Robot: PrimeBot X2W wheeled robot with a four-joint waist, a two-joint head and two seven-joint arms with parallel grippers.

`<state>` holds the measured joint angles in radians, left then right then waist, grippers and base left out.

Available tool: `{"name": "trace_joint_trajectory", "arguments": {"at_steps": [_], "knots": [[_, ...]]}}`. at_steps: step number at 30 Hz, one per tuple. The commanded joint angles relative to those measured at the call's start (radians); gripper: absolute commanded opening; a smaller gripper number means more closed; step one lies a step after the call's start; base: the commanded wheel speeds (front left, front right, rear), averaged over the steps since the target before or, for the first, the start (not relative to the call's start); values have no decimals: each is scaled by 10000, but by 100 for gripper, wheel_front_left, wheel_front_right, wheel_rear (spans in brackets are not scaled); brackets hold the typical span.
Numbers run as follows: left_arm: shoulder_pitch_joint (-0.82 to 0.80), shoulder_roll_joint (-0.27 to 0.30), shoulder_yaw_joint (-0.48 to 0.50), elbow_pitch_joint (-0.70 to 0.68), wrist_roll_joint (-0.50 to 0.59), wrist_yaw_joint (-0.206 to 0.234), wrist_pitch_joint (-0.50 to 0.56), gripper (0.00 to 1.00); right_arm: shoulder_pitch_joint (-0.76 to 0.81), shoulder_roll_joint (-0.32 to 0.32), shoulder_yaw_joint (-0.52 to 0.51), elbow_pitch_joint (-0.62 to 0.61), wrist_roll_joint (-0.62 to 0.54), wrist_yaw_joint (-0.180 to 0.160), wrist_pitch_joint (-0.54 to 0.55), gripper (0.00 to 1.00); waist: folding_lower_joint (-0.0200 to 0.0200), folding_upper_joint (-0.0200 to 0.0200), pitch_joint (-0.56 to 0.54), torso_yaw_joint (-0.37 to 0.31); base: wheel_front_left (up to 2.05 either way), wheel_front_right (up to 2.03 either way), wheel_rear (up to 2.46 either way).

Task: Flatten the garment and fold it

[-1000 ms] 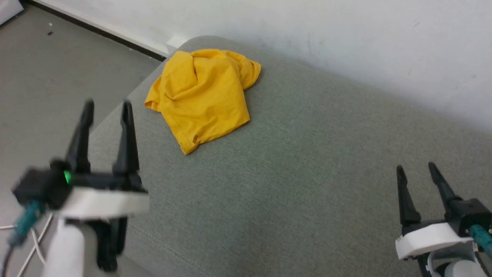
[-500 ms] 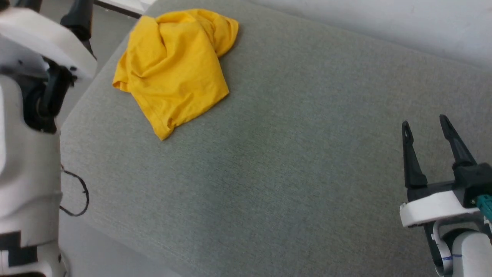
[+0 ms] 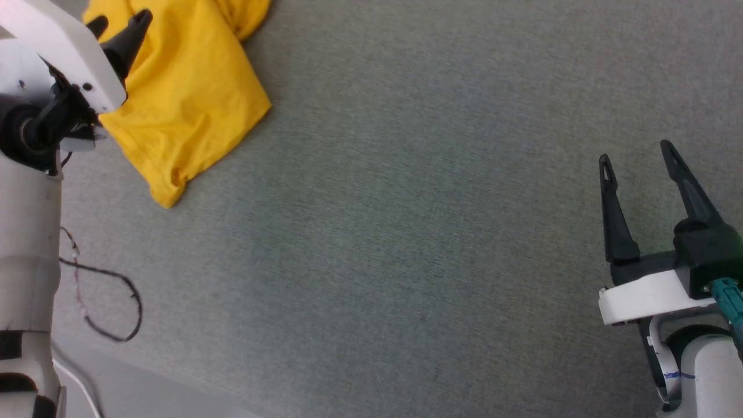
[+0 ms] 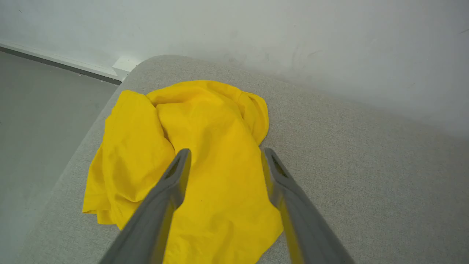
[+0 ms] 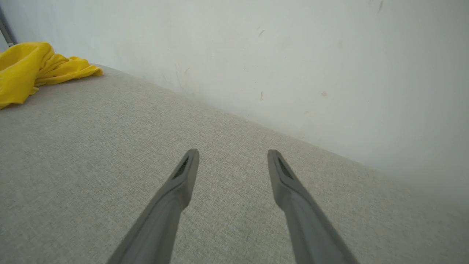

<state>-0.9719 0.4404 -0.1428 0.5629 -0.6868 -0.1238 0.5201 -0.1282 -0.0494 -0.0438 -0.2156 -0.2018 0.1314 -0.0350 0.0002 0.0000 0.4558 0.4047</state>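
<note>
While the head camera tipped down and in over the last second, sliding the whole view, the right pincer (image 3: 635, 152) kept its place at the lower right. Its two dark fingers stood apart with nothing between them, over bare grey surface (image 3: 406, 232) and well apart from the shirt (image 3: 186, 98). Its own wrist view showed the same: spread fingers over plain grey weave, with the yellow heap far off at the upper left.

Further out, the real change was the left arm. A second earlier its pincer had hung at the lower left, short of the cloth; now the left pincer (image 3: 121, 20) had swung down and forward until it was over the shirt, fingers wide apart and empty. From its wrist view the tips framed the middle of the heap and seemed to hover above it rather than press in, though contact could not be ruled out.

The shirt itself lay as before, crumpled on the far left corner of the surface by the rounded edge, plain side up, close under the white wall (image 4: 256, 29). By my reading the reach had begun, but no flattening yet; a pinch on a hem looked next
</note>
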Motion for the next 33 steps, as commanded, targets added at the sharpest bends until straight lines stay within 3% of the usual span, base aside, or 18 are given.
{"name": "trace_joint_trajectory", "arguments": {"at_steps": [1,7,16,17,18,33], "knots": [[-153,83,-30,171,-209,-67,167,100,-146,-8,38,-166,-99,-7,61,100,-2,0,660,-645,0,0,0],[-155,21,207,1303,-1093,-68,1032,100,-120,-8,136,-648,-276,-7,309,100,-2,0,1028,-1077,0,0,0],[28,262,-73,2310,-871,65,1218,100,86,-8,135,-1370,-388,-7,621,100,-2,0,1166,-1660,0,0,0],[40,326,-174,2374,-743,63,1173,61,104,-8,138,-1424,-390,-7,650,100,-2,0,1161,-1699,0,0,0],[45,413,-262,2432,-592,65,1056,1,111,-8,146,-1473,-392,-7,676,100,-2,0,1155,-1742,0,0,0],[-386,1109,-671,2737,244,-9,-1036,0,38,-8,38,-1149,76,-7,364,100,-2,0,252,-1789,0,0,0]]}}
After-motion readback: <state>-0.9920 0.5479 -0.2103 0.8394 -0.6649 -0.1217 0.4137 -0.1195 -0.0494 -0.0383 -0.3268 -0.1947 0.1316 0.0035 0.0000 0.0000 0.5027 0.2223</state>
